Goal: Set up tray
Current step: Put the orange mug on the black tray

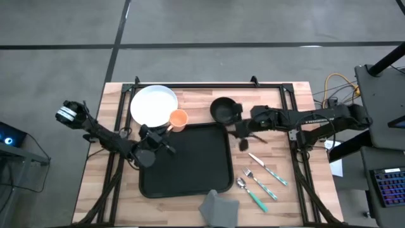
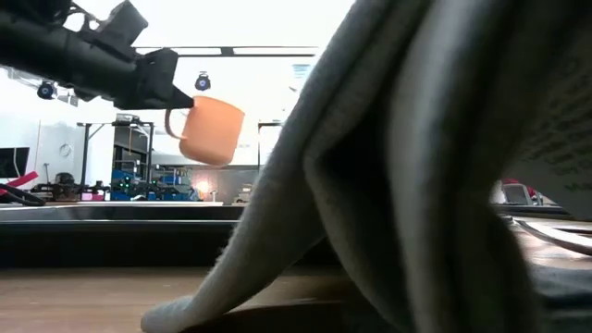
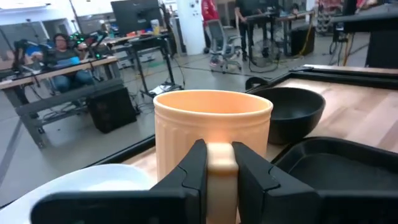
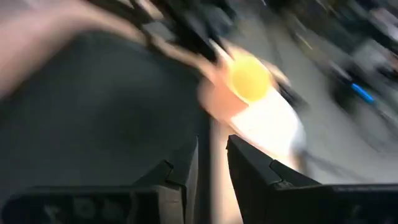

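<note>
High view is showing you the tray [image 1: 190, 161] lying near the middle of the table, its long axis running from left to right, with a napkin [image 1: 218, 208] overlapping its front rim. The left gripper [image 1: 166, 130] is clenching the handle of an orange cup [image 1: 179, 119], and the low view is showing this cup hanging in the air, not resting on anything. The cup is sitting just over the far left corner of the tray, beside the white plate [image 1: 152, 104]. So for the coming move, the tray is lying directly under and forward of your left gripper; I judge you are needing only a short travel inward and then down.

The right gripper [image 1: 242, 131] is hovering just beside the far right corner of the tray, near the black bowl [image 1: 223, 109]. Its fingers are standing a little apart in the right wrist view, and I cannot tell if they are holding something. The cutlery [image 1: 261, 179] is lying to the right of the tray.
</note>
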